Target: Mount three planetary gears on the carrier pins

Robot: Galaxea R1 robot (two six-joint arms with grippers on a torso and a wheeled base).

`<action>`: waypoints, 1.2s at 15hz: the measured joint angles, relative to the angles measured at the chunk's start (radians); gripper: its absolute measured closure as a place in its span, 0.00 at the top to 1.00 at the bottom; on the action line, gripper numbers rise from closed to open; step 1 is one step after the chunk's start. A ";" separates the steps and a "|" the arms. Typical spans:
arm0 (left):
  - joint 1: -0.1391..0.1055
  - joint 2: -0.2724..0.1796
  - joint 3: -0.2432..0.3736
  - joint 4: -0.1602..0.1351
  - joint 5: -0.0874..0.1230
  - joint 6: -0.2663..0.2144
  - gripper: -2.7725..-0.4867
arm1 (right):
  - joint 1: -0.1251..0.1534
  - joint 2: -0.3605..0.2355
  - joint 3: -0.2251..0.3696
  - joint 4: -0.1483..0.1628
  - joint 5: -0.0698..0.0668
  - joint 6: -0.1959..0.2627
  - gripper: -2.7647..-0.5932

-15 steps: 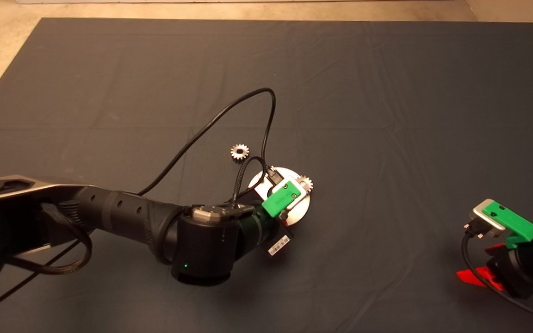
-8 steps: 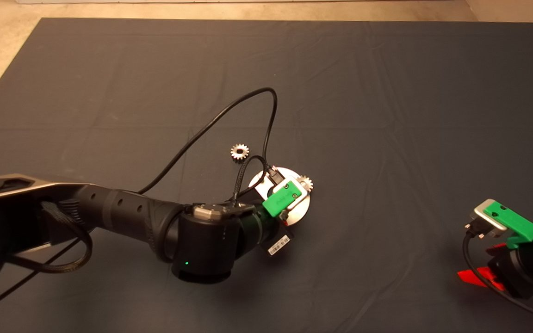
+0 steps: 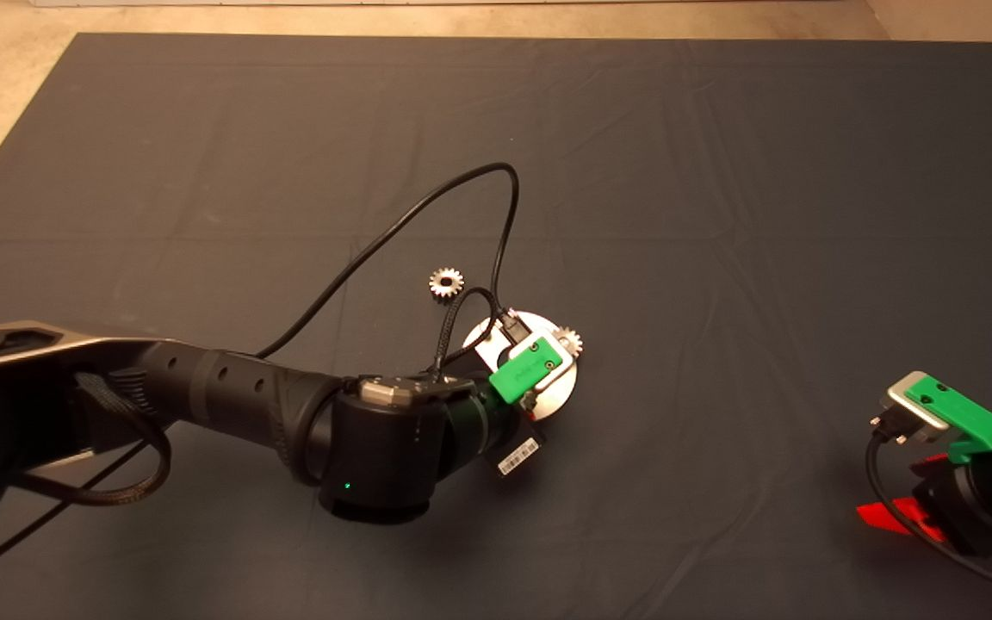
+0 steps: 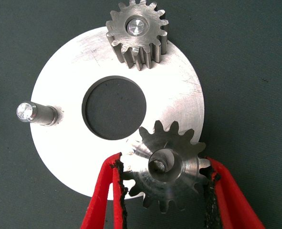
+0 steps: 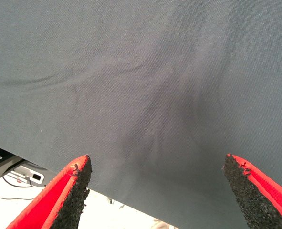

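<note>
The shiny round carrier disc (image 4: 69, 143) lies mid-mat and also shows in the head view (image 3: 554, 394). One planetary gear (image 4: 137, 33) sits on a carrier pin, seen in the head view too (image 3: 568, 342). A second pin (image 4: 36, 113) stands bare. My left gripper (image 4: 167, 183) is shut on a second gear (image 4: 168, 171) over the third pin, whose tip shows through the gear's hole. A third gear (image 3: 446, 282) lies loose on the mat behind the disc. My right gripper (image 5: 157, 160) is open and empty, parked at the mat's lower right.
The left arm's black cable (image 3: 427, 207) loops over the mat behind the disc, close to the loose gear. The dark mat (image 3: 720, 215) is bare to the right and at the back. Its far edge meets a pale floor.
The right gripper has hardly moved. The left arm and the gear it holds have barely moved.
</note>
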 joint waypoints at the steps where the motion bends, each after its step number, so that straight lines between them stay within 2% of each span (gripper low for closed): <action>1: -0.003 0.000 -0.001 -0.007 0.000 0.000 0.09 | 0.000 0.000 0.000 0.000 0.000 -0.001 0.67; 6: -0.015 0.000 -0.004 -0.026 -0.001 0.000 0.09 | 0.000 0.000 0.000 0.000 0.001 -0.007 0.67; 12: -0.031 -0.004 -0.006 -0.043 0.009 0.000 0.09 | 0.000 0.000 0.000 0.000 0.003 -0.007 0.67; 18: -0.034 -0.005 -0.006 -0.049 0.009 -0.004 0.09 | 0.000 0.000 0.000 0.000 0.011 -0.007 0.67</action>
